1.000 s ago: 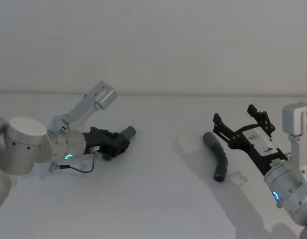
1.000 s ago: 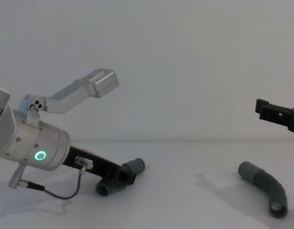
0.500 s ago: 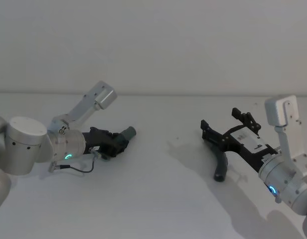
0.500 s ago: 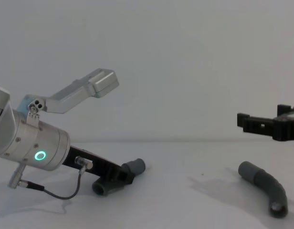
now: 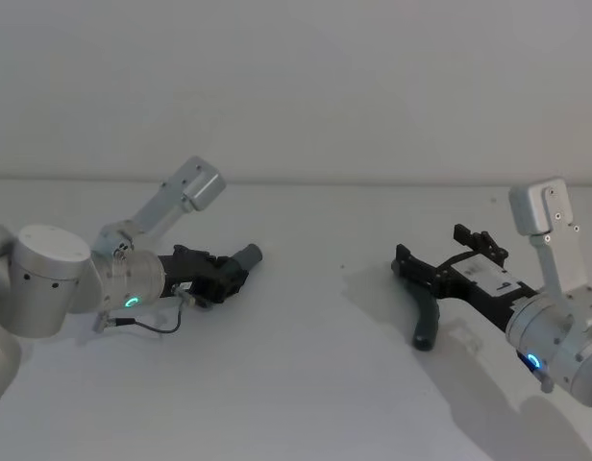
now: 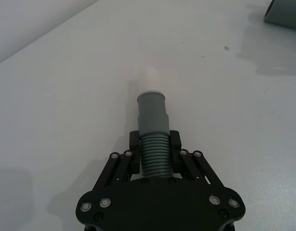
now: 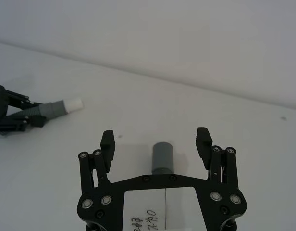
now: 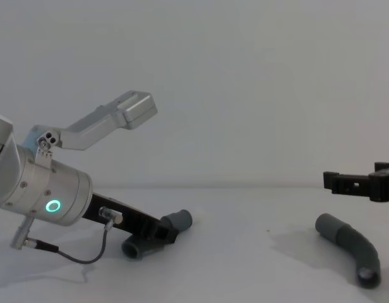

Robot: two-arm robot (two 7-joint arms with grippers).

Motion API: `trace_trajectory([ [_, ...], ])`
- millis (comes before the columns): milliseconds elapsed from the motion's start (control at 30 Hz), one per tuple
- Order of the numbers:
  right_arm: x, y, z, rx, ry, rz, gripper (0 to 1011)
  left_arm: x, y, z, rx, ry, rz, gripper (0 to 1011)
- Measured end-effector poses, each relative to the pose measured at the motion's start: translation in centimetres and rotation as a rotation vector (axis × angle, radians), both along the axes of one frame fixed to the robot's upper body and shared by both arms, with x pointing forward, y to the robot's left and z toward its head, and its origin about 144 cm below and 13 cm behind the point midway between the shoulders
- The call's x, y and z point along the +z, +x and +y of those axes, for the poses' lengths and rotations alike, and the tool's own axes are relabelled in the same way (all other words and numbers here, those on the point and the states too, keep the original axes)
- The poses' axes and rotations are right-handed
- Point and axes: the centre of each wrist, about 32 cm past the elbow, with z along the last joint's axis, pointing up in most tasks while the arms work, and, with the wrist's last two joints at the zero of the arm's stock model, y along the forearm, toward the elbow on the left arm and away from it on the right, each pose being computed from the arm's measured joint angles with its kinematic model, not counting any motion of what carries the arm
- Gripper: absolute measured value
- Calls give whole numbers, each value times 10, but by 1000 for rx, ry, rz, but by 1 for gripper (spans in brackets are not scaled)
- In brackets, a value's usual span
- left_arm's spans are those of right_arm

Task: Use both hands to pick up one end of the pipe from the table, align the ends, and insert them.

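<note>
Two black plastic grippers with ridged fingers are working over the plain matte white table [image 5: 306,384], and two short dark-grey curved hose pieces are showing, one for each.

The left gripper [image 6: 154,142], on a silver cylindrical wrist with a green ring light [image 8: 53,206], is reaching low across the table's left side. Its fingers [image 6: 134,144] are closing tight against the ribbed body of the first hose piece [image 6: 153,115], one finger on each side. That piece's smooth grey cuff and narrow white tip [image 6: 150,79] are sticking out beyond the fingertips, pointing towards the table's middle. Its other end is hanging just above or on the surface; which one cannot be told.

The right gripper [image 7: 155,136] is hovering on the right, its two fingers [image 7: 107,139] spreading wide and holding nothing. The second hose piece [image 5: 428,317] is lying flat on the table right beneath it, with its wider grey cuff [image 7: 163,155] sitting between the parted fingers in the right wrist view. In the chest view a clear gap is showing between gripper and hose.

The two pieces are lying well apart.
</note>
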Motion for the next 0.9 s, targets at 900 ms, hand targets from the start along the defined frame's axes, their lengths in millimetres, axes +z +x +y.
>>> trace_trajectory([
  [900,-9,4,-10,-6,-22,127,1001,0,0,0,0,0,0,345],
])
